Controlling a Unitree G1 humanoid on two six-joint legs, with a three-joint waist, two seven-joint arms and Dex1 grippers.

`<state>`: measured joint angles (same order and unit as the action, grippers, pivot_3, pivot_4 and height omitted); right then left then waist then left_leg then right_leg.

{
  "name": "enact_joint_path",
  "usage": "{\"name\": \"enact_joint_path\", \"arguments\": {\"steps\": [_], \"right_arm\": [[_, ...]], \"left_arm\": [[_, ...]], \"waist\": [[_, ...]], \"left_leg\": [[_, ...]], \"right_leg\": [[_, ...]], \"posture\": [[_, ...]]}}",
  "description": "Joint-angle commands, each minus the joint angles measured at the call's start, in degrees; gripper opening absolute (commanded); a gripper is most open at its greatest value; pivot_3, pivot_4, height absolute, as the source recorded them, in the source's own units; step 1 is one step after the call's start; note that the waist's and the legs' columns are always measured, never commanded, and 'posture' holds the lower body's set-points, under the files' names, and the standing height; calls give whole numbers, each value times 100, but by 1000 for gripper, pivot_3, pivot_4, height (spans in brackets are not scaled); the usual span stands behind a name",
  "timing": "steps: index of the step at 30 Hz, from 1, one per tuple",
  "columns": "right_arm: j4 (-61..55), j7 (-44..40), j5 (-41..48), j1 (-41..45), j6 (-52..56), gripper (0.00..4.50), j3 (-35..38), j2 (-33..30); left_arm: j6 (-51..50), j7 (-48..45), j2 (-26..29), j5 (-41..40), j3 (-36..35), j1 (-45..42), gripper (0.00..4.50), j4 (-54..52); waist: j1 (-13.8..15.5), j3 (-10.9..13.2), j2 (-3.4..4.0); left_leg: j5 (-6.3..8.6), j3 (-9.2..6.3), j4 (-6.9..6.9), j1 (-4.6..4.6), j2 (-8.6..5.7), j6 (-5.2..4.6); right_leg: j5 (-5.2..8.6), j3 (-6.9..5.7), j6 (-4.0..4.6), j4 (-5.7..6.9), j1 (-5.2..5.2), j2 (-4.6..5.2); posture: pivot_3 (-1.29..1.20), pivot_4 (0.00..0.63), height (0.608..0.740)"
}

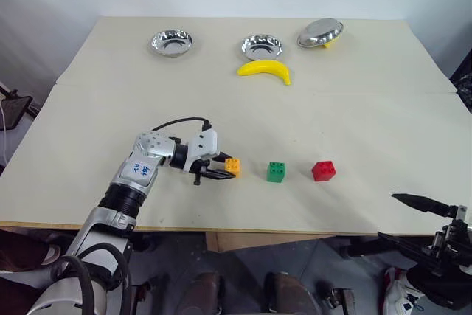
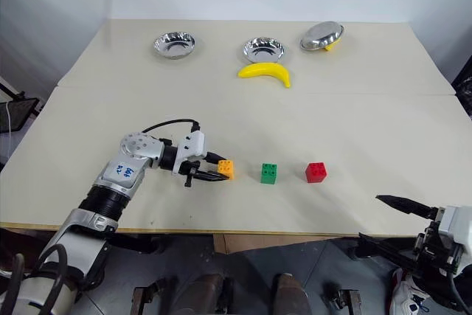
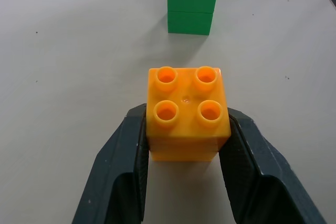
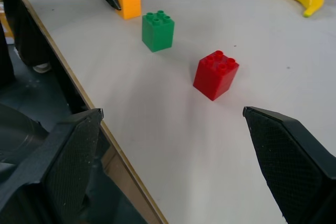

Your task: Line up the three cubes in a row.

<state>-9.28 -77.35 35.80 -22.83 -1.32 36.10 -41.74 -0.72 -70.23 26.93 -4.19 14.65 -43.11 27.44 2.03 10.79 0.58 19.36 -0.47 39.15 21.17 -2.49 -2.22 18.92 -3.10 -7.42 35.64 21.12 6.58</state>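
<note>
Pale beige counter against a white wall. Landmark: the green cube. Nearest you, off the front edge and well right of it, your right claw hangs released, jaws wide, nothing between them. Just left of the green cube, your left claw is clenched on the orange cube, fingers on its two flat side walls, low down. Just right of green: the red cube; all three sit roughly in one line. Blocks look light, rigid, smooth-sided; grip the flat walls, not the studs. Far behind green: banana, three metal bowls.
</note>
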Motion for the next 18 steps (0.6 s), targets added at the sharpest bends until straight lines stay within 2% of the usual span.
{"name": "enact_joint_path", "arguments": {"steps": [1, 10, 12, 18], "right_arm": [[6, 4, 75, 36, -116, 4500, 33, 25], [107, -9, 33, 101, -165, 4500, -81, 47], [126, 7, 35, 103, -189, 4500, -116, 48], [219, 11, 18, 163, -234, 4500, -207, 57]], "left_arm": [[-41, -127, 70, 128, 115, 51, 1494, 25], [-9, -169, 43, 121, 58, -37, 1494, 232], [-156, -170, 22, 83, 40, -56, 2232, 228], [-127, -160, 98, -93, -203, 4, 4057, 91]], "waist": [[-8, 0, 0], [-49, 0, 0], [-48, 0, 0], [-51, 2, -4]], "left_leg": [[0, 0, 0, 0, 0, 0], [0, 0, -1, 0, 2, 0], [0, -1, -1, 1, 2, 0], [0, -1, -1, 12, 1, 0]], "right_leg": [[0, 0, 0, 0, 0, 0], [0, -2, 0, 1, 2, -2], [0, -2, 0, 0, 1, -2], [0, -2, 0, 20, 12, -3]], "posture": [[0, 150, 740], [0, 150, 740], [0, 150, 740], [0, 150, 740]]}}
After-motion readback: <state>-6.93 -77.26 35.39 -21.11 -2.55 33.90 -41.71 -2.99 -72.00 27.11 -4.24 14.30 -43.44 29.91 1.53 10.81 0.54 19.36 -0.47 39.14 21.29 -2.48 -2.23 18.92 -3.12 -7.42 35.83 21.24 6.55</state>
